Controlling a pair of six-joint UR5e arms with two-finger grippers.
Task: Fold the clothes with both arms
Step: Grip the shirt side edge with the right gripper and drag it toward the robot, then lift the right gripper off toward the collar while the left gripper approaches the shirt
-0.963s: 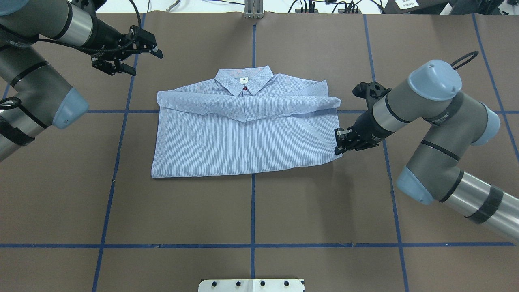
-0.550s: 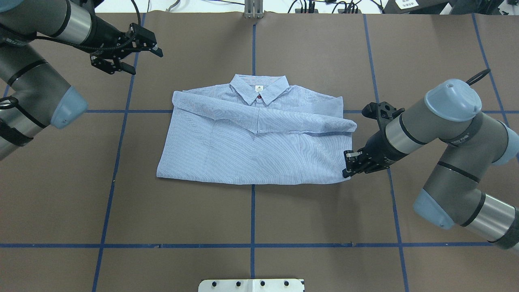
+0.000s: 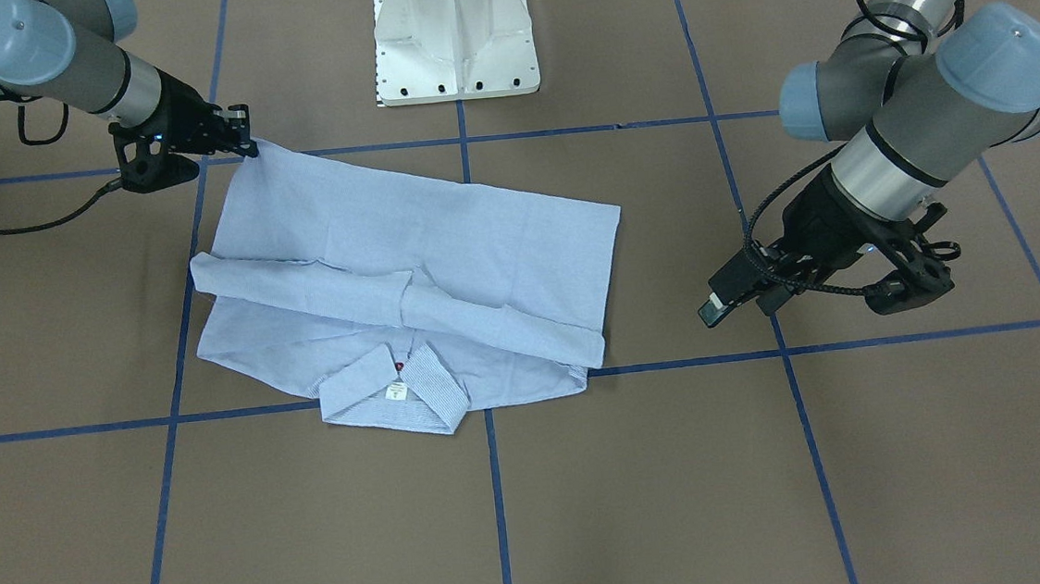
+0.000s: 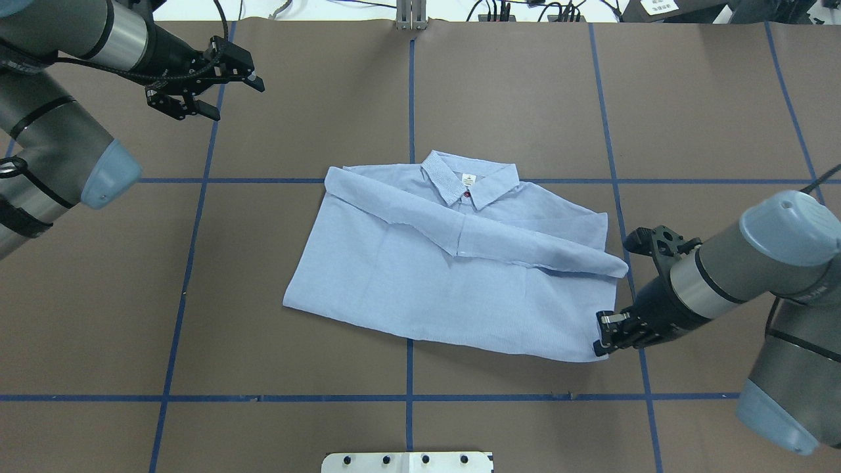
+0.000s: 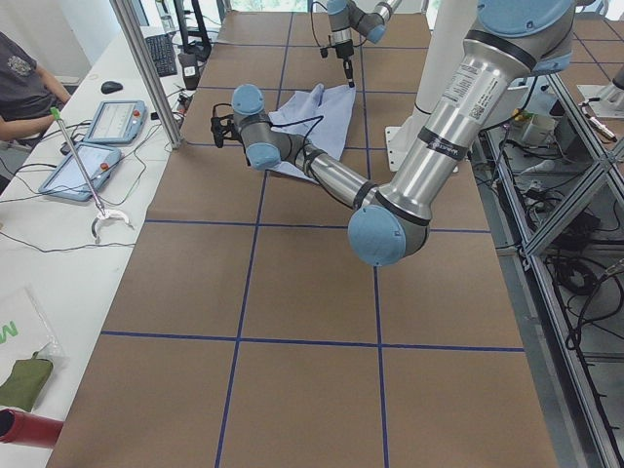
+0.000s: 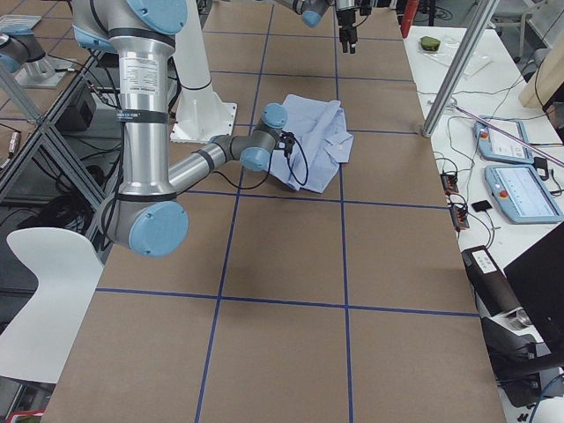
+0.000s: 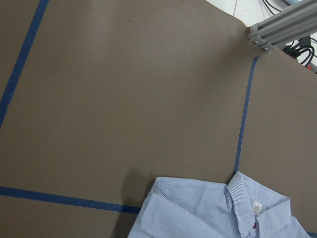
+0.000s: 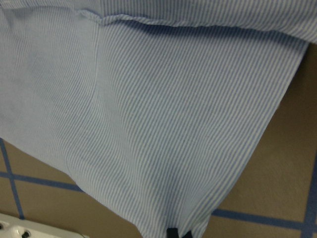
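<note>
The clothes are one light blue striped shirt (image 4: 453, 263) lying folded and flat, collar (image 4: 470, 184) at the far side and both sleeves laid across the chest. It sits askew to the tape lines. My right gripper (image 4: 601, 338) is shut on its near right bottom corner, as the front view (image 3: 244, 147) also shows. In the right wrist view the fabric (image 8: 163, 124) fills the frame, with the fingertips (image 8: 172, 233) pinching its edge. My left gripper (image 4: 243, 75) hangs open over bare table at the far left, well apart from the shirt (image 3: 407, 273).
Blue tape lines (image 4: 410, 394) grid the brown table. The white pedestal base (image 3: 454, 37) stands at the near edge, an aluminium post (image 4: 410, 16) at the far edge. A side bench holds tablets (image 5: 97, 127), with a person (image 5: 24, 83) beside it.
My right gripper has dragged the shirt by its corner to the right and toward the robot, and the shirt has turned askew. The left arm has hardly moved.
</note>
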